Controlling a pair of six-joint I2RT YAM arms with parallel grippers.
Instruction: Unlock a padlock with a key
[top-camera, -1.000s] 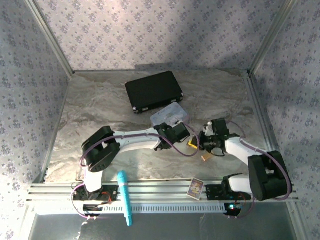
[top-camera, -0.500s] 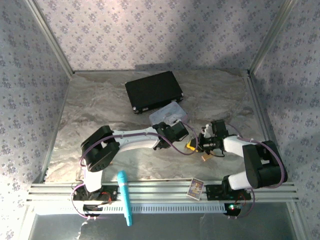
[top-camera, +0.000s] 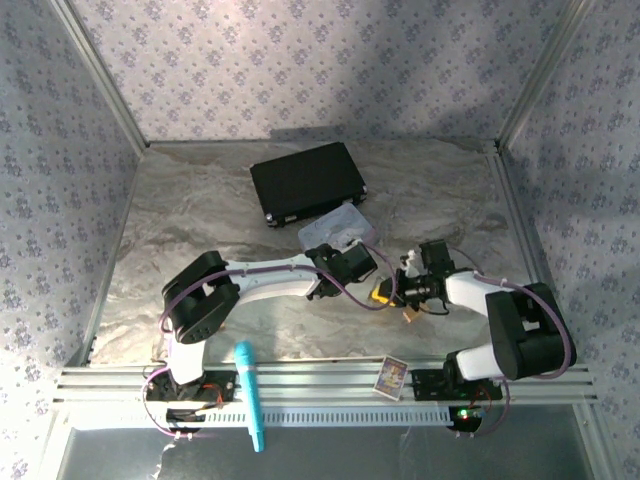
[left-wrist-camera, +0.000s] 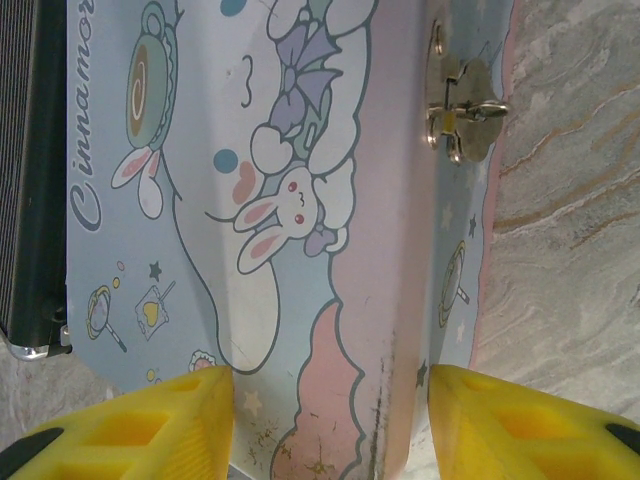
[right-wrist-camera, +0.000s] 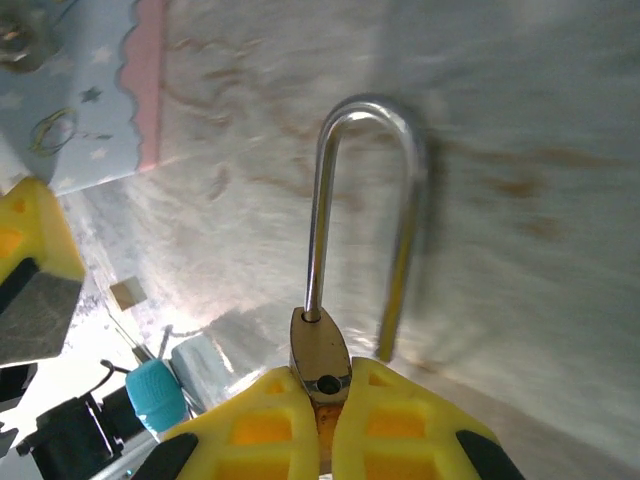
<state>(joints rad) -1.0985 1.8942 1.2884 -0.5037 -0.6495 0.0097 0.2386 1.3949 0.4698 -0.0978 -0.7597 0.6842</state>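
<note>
Padlock (right-wrist-camera: 318, 345), tiny and brass-gold, sits pinched in the right hand (right-wrist-camera: 325, 388), silvery shackle (right-wrist-camera: 365, 105) outward, already unlocked; the left hand (left-wrist-camera: 330, 388) hangs spread over a pastel cartoon tin (left-wrist-camera: 300, 200).

- The padlock (right-wrist-camera: 318, 350) has its body mostly hidden between the right gripper (right-wrist-camera: 320, 385) and its yellow fingers; the shackle's far leg is blurred.
- The pastel tin (left-wrist-camera: 300, 200) runs off the left wrist view's top and bottom edges.
- The black case (left-wrist-camera: 20, 150) is cut off at that view's left edge.

Black case (top-camera: 307, 182) beside pastel tin (top-camera: 335, 228); teal marker (top-camera: 249, 394) and card (top-camera: 391, 376) near front rail (top-camera: 310, 379).
</note>
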